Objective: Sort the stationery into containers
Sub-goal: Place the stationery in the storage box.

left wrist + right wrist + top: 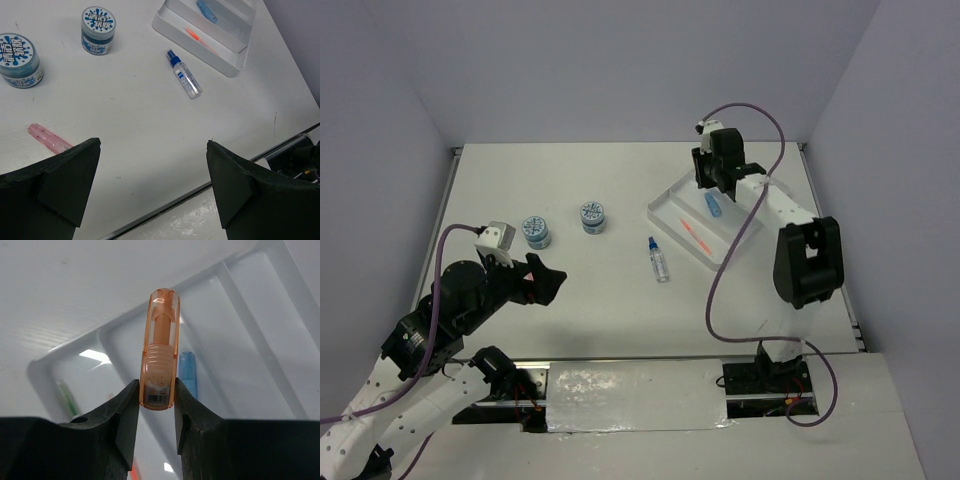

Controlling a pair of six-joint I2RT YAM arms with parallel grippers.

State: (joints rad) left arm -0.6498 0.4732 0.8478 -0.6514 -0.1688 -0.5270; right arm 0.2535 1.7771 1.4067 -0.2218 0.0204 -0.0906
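Observation:
My right gripper [156,390] is shut on an orange capsule [160,347], held upright over the white divided tray [235,295] at the far right [670,215]. In the tray lie a blue capsule [187,372] and a thin orange pen [693,230]. On the table rest a blue-capped clear bottle [659,259], two blue-patterned tubs [536,232] [592,216] and a pink capsule [47,139]. My left gripper [152,145] hangs open over the near left of the table, holding nothing, with the pink capsule just beside its left finger.
A green item [67,397] lies in the tray's leftmost compartment in the right wrist view. The table's near edge and a metal strip [200,210] run just under my left gripper. Grey walls close in the table on three sides.

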